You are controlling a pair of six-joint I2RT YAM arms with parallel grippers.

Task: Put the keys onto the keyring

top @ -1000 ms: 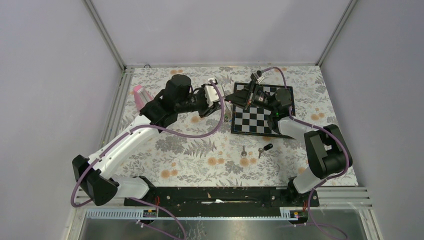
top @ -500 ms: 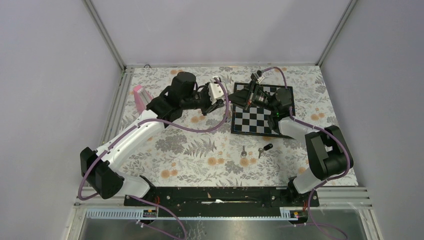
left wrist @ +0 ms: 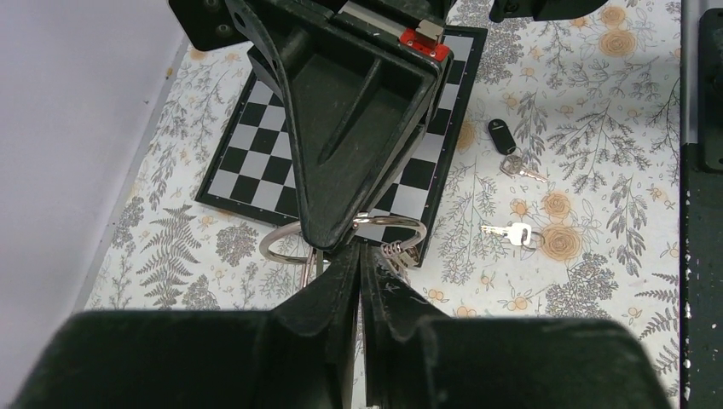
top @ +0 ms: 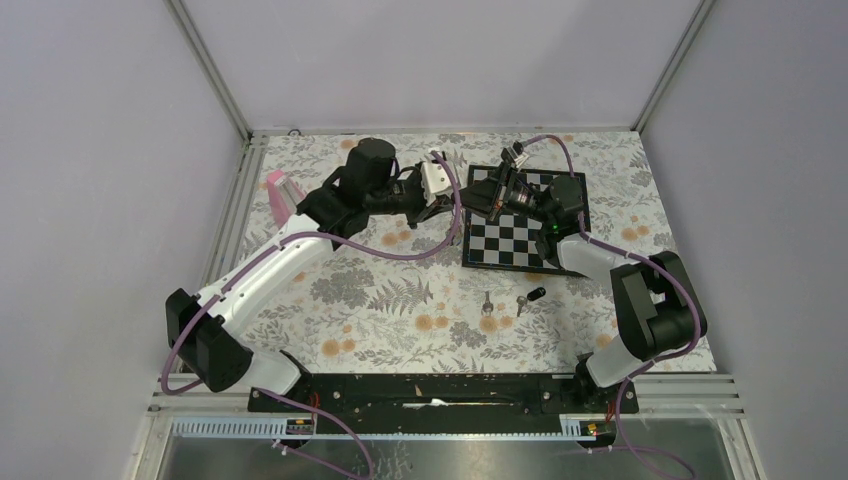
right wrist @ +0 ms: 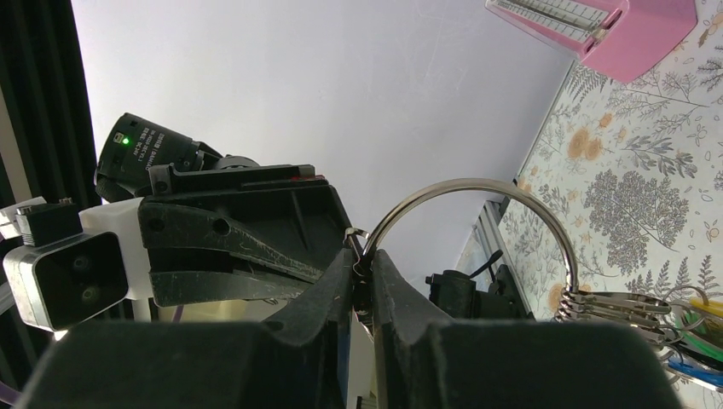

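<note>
Step in hand: readying the ring. No key is on it yet.

- Your right hand [right wrist: 362, 273] is pinched on the wire of the keyring [right wrist: 610, 302]. It holds the big loop in the air over the far part of the bench [top: 380, 300], just off the left edge of the chessboard [top: 520, 240].
- Your left hand [left wrist: 358, 256] meets it head-on. Its fingers are pressed almost together at the same loop and seem to nip the wire beside the right hand's grip. The exact contact is hard to read from either wrist view.
- The coloured tags hang below the loop in a bunch.
- Both keys lie flat on the bench near the chessboard's near edge, close to each other and well apart from the ring. They are the silver key [left wrist: 510, 232] and the black-headed key [left wrist: 503, 141]. Neither hand touches them.

Judgement: this is an early stage, with the ring steadied between two hands.

The next move probably calls for one hand to keep the loop firm with the split end exposed. The other hand lets go, drops to the near edge of the chessboard and takes a key by its head. That leaves the key's hole free to meet the wire end. Watch for the ring twisting when one grip releases.
</note>
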